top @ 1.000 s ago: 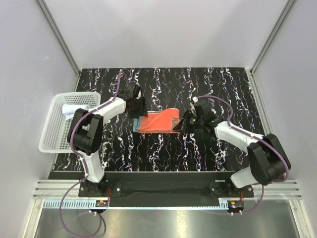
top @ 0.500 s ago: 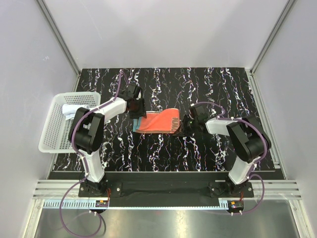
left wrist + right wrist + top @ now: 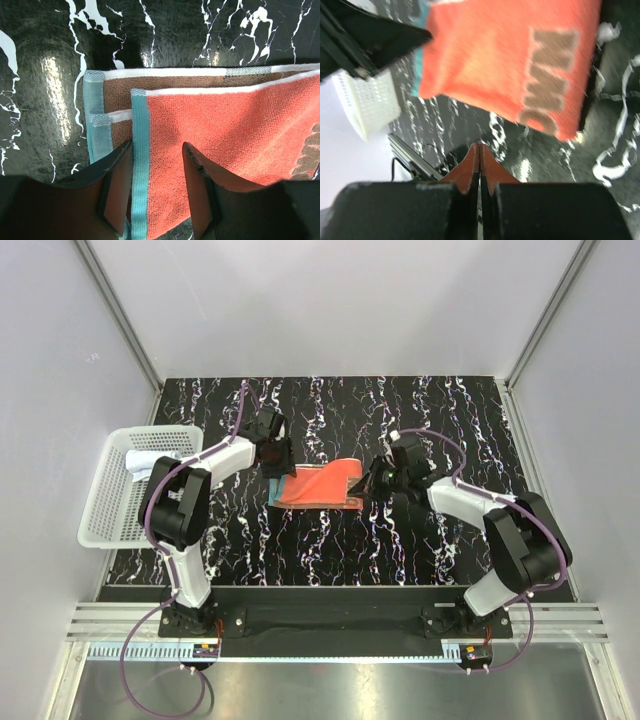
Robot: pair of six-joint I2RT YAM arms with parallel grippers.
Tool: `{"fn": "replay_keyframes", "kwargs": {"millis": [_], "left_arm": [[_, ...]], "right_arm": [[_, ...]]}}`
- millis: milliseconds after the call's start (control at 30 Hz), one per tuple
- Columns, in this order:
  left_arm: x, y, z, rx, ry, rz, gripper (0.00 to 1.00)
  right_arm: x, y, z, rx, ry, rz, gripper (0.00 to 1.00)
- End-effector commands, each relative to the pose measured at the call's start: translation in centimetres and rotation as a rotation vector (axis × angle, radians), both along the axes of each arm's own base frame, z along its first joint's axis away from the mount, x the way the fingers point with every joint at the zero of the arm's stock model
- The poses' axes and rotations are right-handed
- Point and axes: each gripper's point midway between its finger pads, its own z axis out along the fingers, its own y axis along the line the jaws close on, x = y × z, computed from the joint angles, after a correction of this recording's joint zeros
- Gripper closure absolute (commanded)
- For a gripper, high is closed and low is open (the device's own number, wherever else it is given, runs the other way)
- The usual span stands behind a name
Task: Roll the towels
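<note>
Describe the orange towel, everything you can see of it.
The orange towel is terry cloth: red-orange face with brown markings, brown layer beneath, teal hem, white trim. It lies folded in offset layers on the black marbled table. The left gripper straddles the teal hem, part open; the right gripper, shut, sits just off its right end.

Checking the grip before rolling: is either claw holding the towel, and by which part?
Nothing is held. The left claw stands open astride the teal edge of the orange towel, not pinching it; the right claw is shut and empty.
</note>
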Motion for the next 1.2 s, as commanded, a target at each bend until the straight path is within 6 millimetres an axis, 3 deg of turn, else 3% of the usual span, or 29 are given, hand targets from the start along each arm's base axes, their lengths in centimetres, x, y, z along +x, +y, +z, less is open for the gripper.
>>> {"fn": "replay_keyframes", "kwargs": {"millis": [0, 67, 200, 333, 400, 567, 667, 933, 1067, 1167], "left_arm": [[1.0, -0.7, 0.6, -0.025, -0.044, -0.001, 0.53], [0.9, -0.7, 0.6, -0.026, -0.042, -0.004, 0.53], [1.0, -0.8, 0.8, -0.03, -0.044, -0.004, 0.54], [0.9, -0.9, 0.4, -0.032, -0.035, -0.008, 0.61], [0.9, -0.8, 0.4, -0.03, -0.036, -0.009, 0.69], [1.2, -0.5, 0.6, -0.009, -0.043, 0.0, 0.92], [1.8, 0.5, 1.1, 0.03, -0.055, 0.01, 0.95], [2.5, 4.1, 1.4, 0.122, -0.069, 0.084, 0.96], [2.5, 4.6, 1.1, 0.147, -0.069, 0.093, 0.96], [3.0, 5.1, 0.9, 0.17, -0.078, 0.103, 0.89]], "right_arm": [[2.4, 0.3, 1.5, 0.003, -0.044, -0.01, 1.0], [2.9, 0.1, 0.4, -0.009, -0.012, -0.027, 1.0], [3.1, 0.0, -3.9, -0.044, 0.089, -0.044, 1.0], [2.1, -0.4, -6.5, -0.063, 0.158, -0.055, 1.0], [1.5, -0.5, -7.3, -0.067, 0.184, -0.056, 1.0], [1.0, -0.9, -7.8, -0.086, 0.211, -0.061, 1.0], [0.6, -1.1, -8.0, -0.088, 0.221, -0.059, 1.0], [-0.3, -1.2, -7.8, -0.084, 0.228, -0.049, 1.0], [-0.7, -1.4, -7.7, -0.093, 0.247, -0.049, 1.0], [-1.0, -1.4, -7.7, -0.095, 0.252, -0.041, 0.99]]}}
